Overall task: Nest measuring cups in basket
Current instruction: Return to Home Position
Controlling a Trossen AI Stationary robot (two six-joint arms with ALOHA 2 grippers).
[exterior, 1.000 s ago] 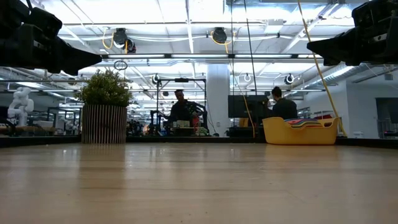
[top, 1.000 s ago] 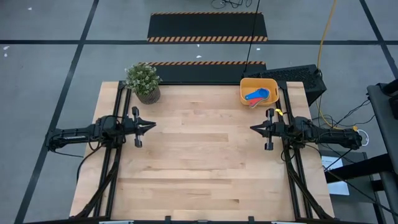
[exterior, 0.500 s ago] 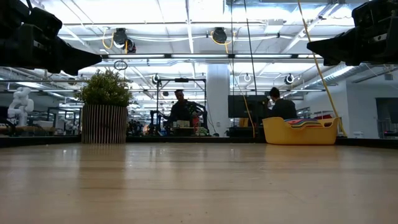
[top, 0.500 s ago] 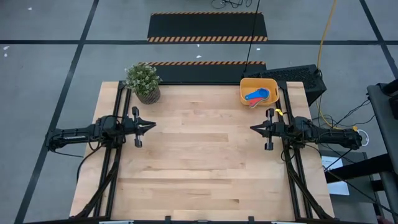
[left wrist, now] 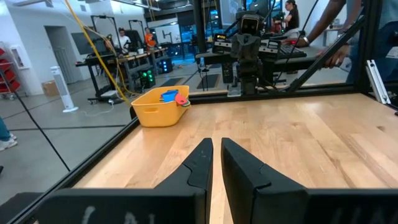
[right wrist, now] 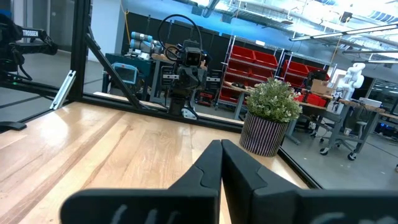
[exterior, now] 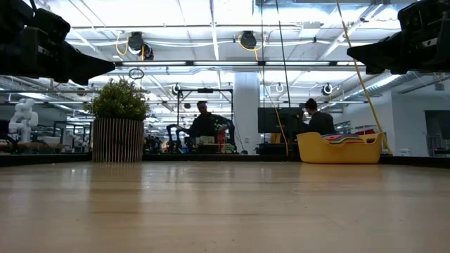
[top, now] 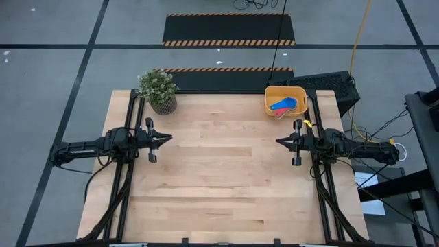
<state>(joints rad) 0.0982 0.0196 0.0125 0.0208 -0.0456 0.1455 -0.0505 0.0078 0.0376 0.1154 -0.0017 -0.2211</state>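
Cups (top: pixel 282 106) are lying nested in the basket (top: pixel 269 92); left gripper (top: pixel 168 139) and right gripper (top: pixel 279 142) are hovering well apart. Both are holding nothing, pinched closed.

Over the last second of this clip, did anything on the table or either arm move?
Nothing visibly changed. The left gripper and right gripper hang at opposite sides of the table, tips facing each other, holding nothing. The cups lie nested in the basket at the far right corner.
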